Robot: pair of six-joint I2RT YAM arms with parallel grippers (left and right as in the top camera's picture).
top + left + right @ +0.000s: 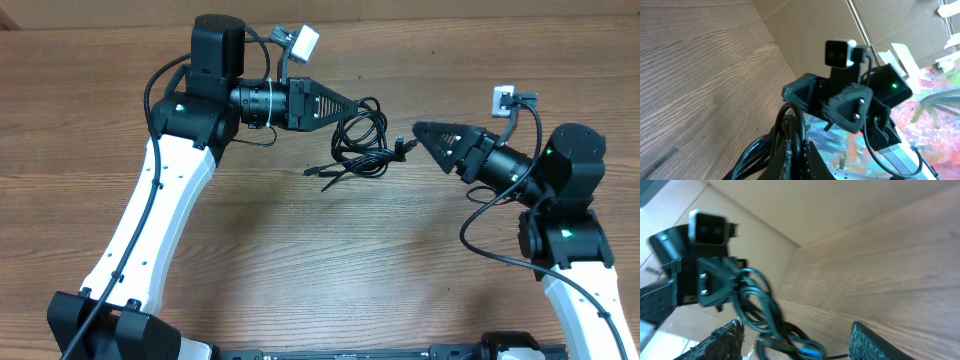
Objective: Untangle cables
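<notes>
The cables [362, 140] are thin black wires looped in a loose bundle at the table's middle, with plug ends sticking out left [312, 172] and right [405, 145]. My left gripper [351, 102] is shut on one upper loop of the bundle. In the left wrist view that loop of cable [790, 117] runs up between the closed fingers [796, 147]. My right gripper [418, 129] is open just right of the bundle, its tip near the right plug. In the right wrist view the cables [760, 305] hang ahead between the spread fingers [795, 342], and a blue-tipped plug [810, 353] lies low between them.
The wooden table [300, 260] stretches toward the front between the two arms. A cardboard wall [450, 10] runs along the back edge. Each arm's own thicker black cable [490, 240] loops beside it.
</notes>
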